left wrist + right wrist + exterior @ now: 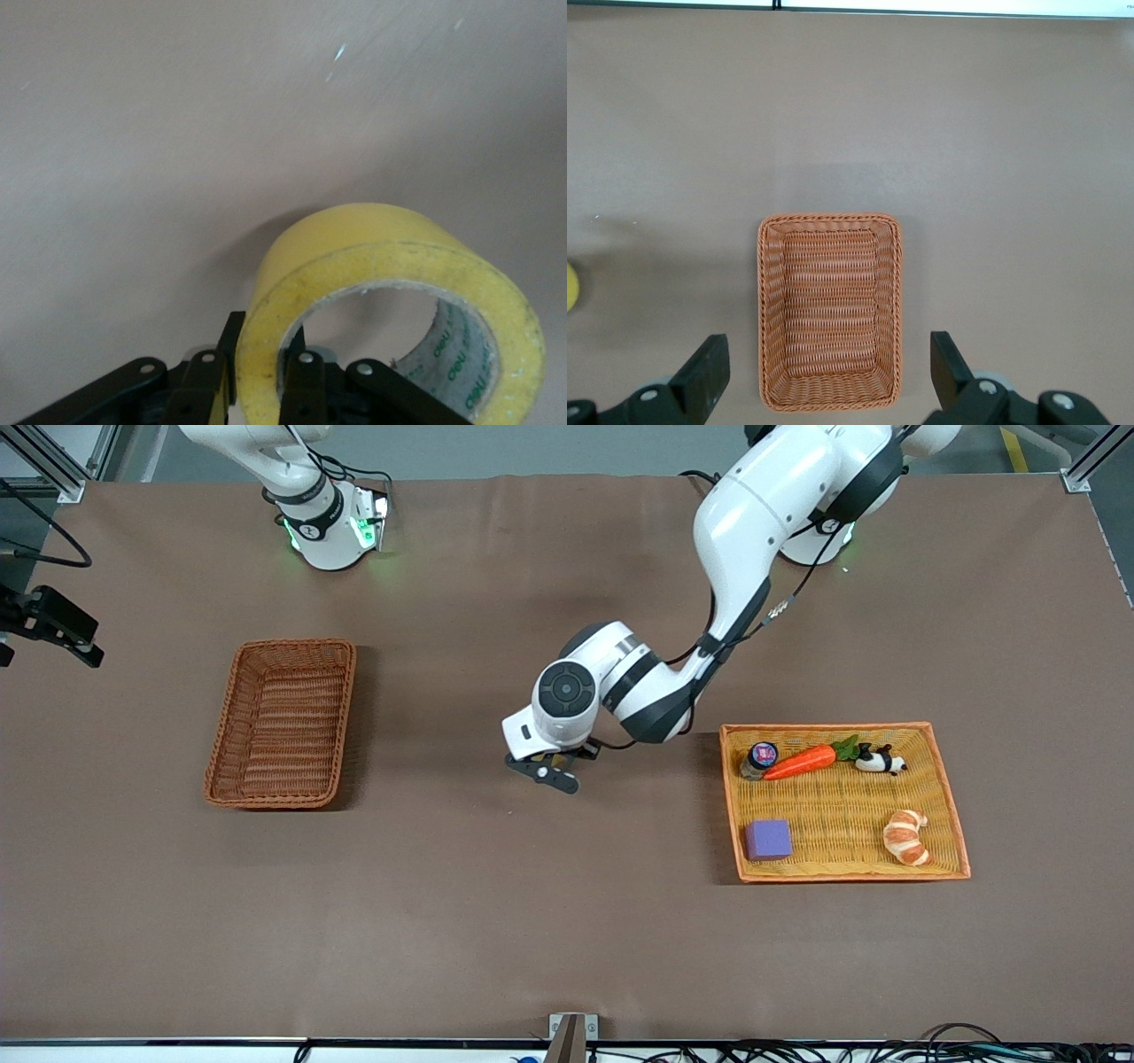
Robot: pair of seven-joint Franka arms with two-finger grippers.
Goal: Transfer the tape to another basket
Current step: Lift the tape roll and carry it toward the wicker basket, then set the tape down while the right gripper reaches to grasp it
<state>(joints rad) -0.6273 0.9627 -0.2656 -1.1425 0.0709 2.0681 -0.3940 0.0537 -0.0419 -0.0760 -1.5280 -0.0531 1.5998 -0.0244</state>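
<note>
The tape (pixel 381 266), a yellowish roll with a grey inner core, is clamped by its wall between the fingers of my left gripper (pixel 264 333), one finger outside the ring and one inside. In the front view the left gripper (pixel 551 769) hangs over bare table between the two baskets, and the hand hides the roll. The dark reddish-brown wicker basket (pixel 292 644) stands empty toward the right arm's end. My right gripper (pixel 828 350) is open and empty, high over that basket (pixel 829 218). A sliver of the tape (pixel 570 288) shows at the edge of the right wrist view.
The shallow light orange tray basket (pixel 824 729) toward the left arm's end holds a pink-lidded jar (pixel 762 755), a carrot (pixel 800 762), a panda toy (pixel 880 759), a croissant (pixel 906 837) and a purple cube (pixel 767 839).
</note>
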